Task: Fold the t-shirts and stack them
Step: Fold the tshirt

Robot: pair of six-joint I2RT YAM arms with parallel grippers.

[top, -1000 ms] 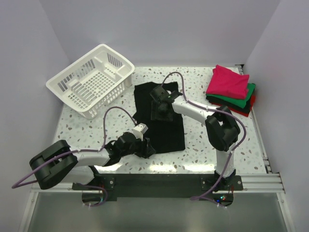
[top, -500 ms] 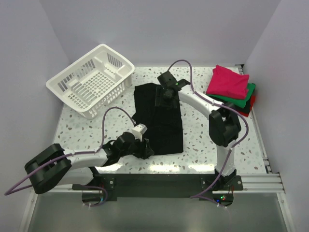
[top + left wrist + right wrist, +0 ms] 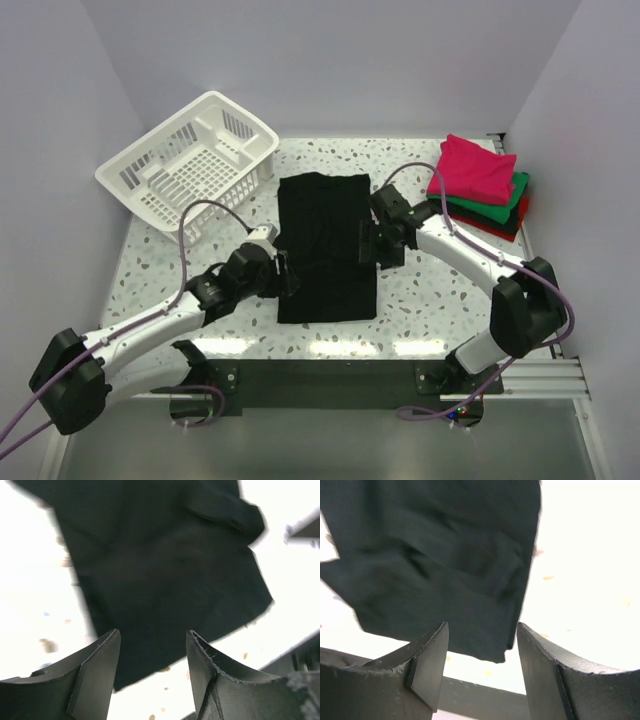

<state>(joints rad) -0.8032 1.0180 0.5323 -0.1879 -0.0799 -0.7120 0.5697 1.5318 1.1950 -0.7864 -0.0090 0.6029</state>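
A large black t-shirt (image 3: 325,245) lies folded into a long strip in the middle of the speckled table. It also shows in the left wrist view (image 3: 160,565) and in the right wrist view (image 3: 435,565). My left gripper (image 3: 283,278) is open and empty at the strip's left edge near its lower end. My right gripper (image 3: 372,244) is open and empty at the strip's right edge. A stack of folded t-shirts stands at the back right: magenta-pink (image 3: 473,168) on top, green (image 3: 488,210), black and red (image 3: 520,213) below.
A white slatted basket (image 3: 190,165) stands tilted at the back left. Purple cables loop above both arms. A black rail (image 3: 330,385) runs along the table's near edge. Walls close in the left, back and right sides.
The right gripper has come back from the shirt's far end to its right edge. The left gripper has moved up along the left edge. The shirt now lies flatter and longer.
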